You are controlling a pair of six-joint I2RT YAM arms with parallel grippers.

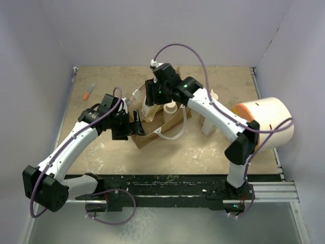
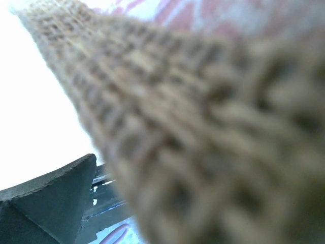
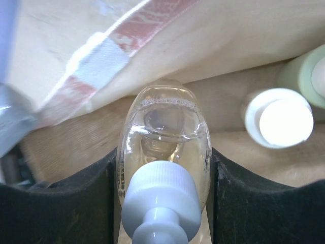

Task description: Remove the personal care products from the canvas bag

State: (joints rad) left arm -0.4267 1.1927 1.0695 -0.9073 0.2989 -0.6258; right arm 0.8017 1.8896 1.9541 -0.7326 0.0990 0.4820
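The brown canvas bag (image 1: 152,129) lies mid-table with its white rope handle (image 1: 170,134) toward the front. My right gripper (image 1: 151,97) is over the bag's far end, shut on a clear pale bottle with a white cap (image 3: 163,147), held between both fingers (image 3: 244,198). Below it stand a white-capped bottle (image 3: 278,117) and a pale bottle with a cream cap (image 3: 310,73). The white-capped one also shows in the top view (image 1: 171,108). My left gripper (image 1: 130,124) is open at the bag's left edge. In the left wrist view, blurred weave (image 2: 203,132) fills the frame beside one dark finger (image 2: 51,198).
A big white cylinder with an orange face (image 1: 266,122) lies at the right edge. A small orange-and-white tube (image 1: 89,91) lies at the far left. Two pale bottles (image 1: 209,124) stand right of the bag, partly behind my right arm. Purple walls close in on three sides.
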